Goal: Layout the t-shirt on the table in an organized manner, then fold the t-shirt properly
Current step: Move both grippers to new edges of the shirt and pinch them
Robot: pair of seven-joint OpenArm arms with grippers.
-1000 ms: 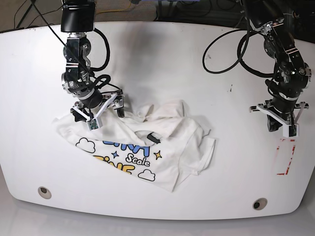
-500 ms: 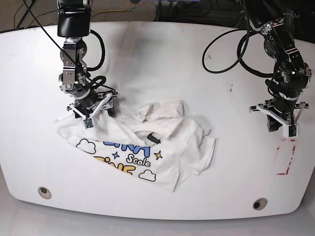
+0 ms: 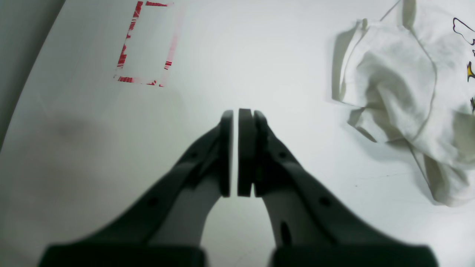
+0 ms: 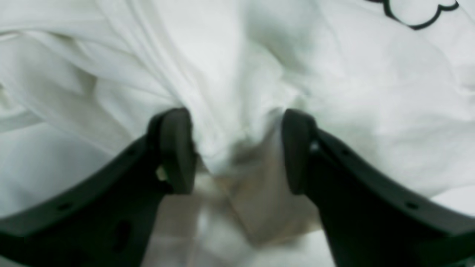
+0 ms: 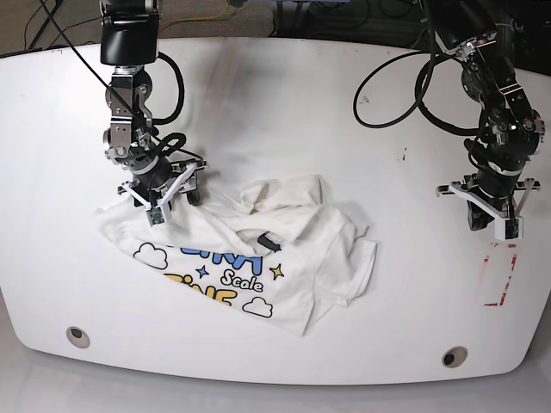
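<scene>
Your right gripper (image 4: 237,148) is down on the t-shirt (image 5: 250,249), its two black fingers (image 4: 176,148) partly closed with a raised ridge of white cloth bunched between them. The pads look to be touching that ridge on both sides, but you cannot tell whether the pinch is firm or how many layers it takes in. In the base view this gripper sits on the shirt's far-left corner, near a sleeve or shoulder.

Your left gripper (image 3: 237,152) is closed on nothing, fingers together, hovering over bare table (image 5: 284,112) well apart from the shirt, near the red dashed rectangle (image 3: 144,42).

The shirt lies crumpled in the middle-left of the table, printed side partly up, with the right side folded over itself and a small dark tag (image 5: 269,240) showing near the collar.

The main risk is a shallow or multi-layer pinch. If you lift now with only the crest of the fold caught, the cloth will likely slip out; if both front and back are caught, pulling would drag the whole heap instead of opening it. With the left arm idle, nothing anchors the far side, so a hard pull may slide the shirt toward the table edge.
</scene>
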